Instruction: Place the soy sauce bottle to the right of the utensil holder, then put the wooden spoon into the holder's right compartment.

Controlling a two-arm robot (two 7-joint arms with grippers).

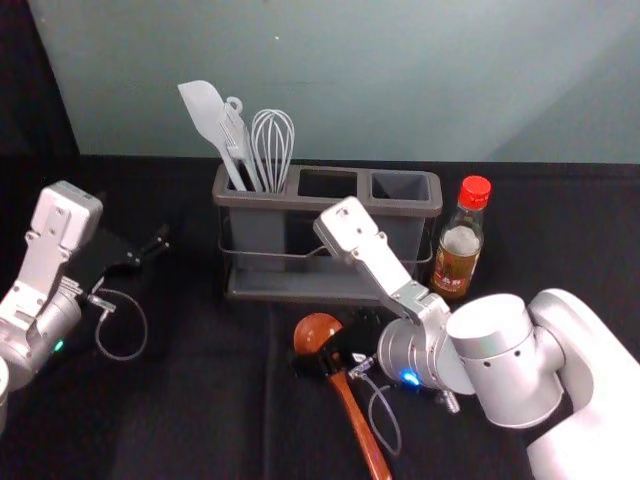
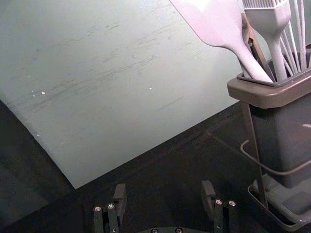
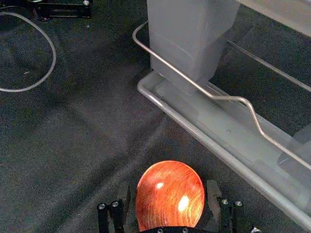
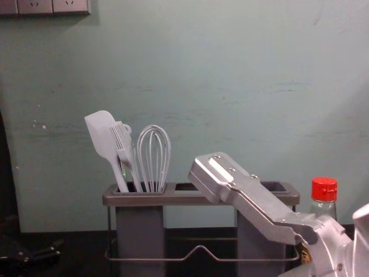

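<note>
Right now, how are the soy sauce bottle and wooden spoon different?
The soy sauce bottle stands upright, but the wooden spoon lies down. The bottle has a red cap; the spoon is reddish-brown wood. The spoon's head sits between the right gripper's open fingers; no gripper holds the bottle. Both are outside the holder.

Between the fingers of the right gripper, the wooden spoon has a smooth, glossy bowl with visible grain and bright highlights, and under it lies the matt, softly creased black cloth. Just beyond that gripper, the utensil holder pairs smooth grey plastic cups with a shiny metal rail, and carries a smooth, pale, plastic-looking spatula. Beyond the gripper and to its right, the soy sauce bottle is clear, glossy glass under a smooth plastic cap.
</note>
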